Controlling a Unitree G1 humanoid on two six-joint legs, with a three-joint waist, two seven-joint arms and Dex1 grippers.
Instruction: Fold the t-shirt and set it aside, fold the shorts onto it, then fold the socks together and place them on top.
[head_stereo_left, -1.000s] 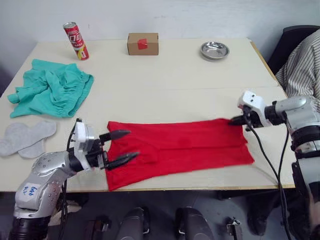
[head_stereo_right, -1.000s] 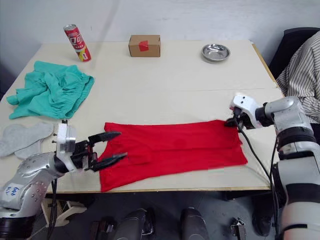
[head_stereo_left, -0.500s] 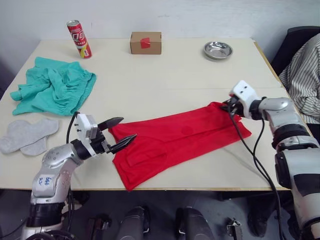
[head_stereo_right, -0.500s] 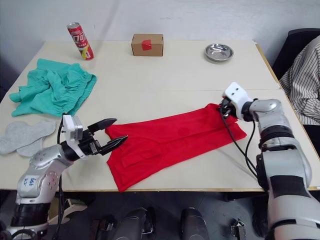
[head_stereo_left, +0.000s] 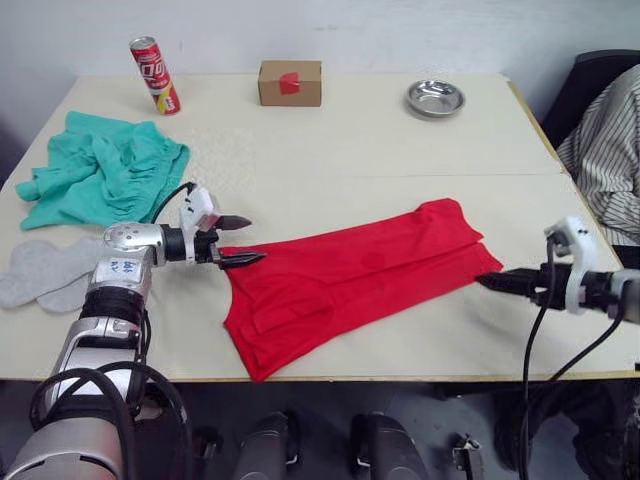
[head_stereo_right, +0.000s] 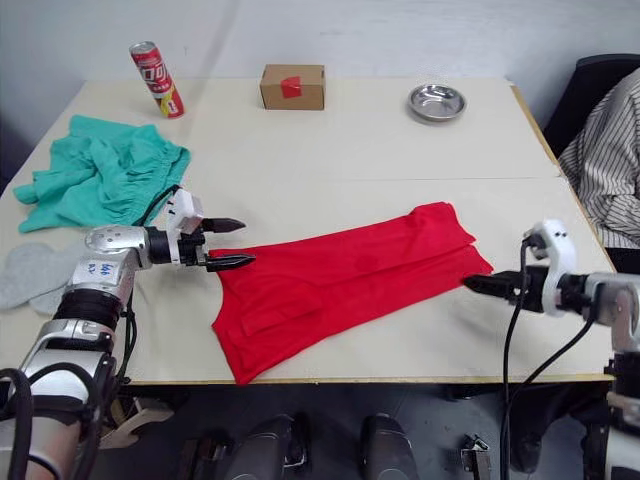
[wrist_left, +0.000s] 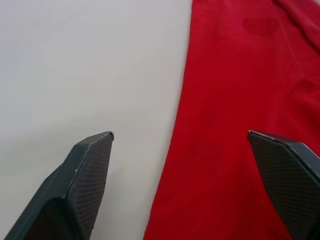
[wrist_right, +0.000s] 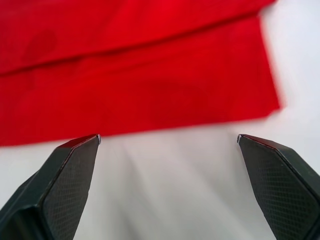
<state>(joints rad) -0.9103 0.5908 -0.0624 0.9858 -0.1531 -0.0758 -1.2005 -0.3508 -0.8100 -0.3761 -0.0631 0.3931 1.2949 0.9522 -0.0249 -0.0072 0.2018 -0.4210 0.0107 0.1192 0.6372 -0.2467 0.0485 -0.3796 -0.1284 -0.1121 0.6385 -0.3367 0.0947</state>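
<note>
t-shirt (head_stereo_left: 350, 278), folded strip, long axis slanting between both grippers.
left gripper (head_stereo_left: 238, 240) spread at its near-left end; right gripper (head_stereo_right: 480, 285) spread just off the opposite end.

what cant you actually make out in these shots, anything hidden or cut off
- The socks: in the left eye view the left arm covers their right end.
- The t-shirt: its neckband and chest print are not visible, folded under its own cloth.
- The can: its label is too small to read.
- The person: cut off by the frame's right edge.
</note>
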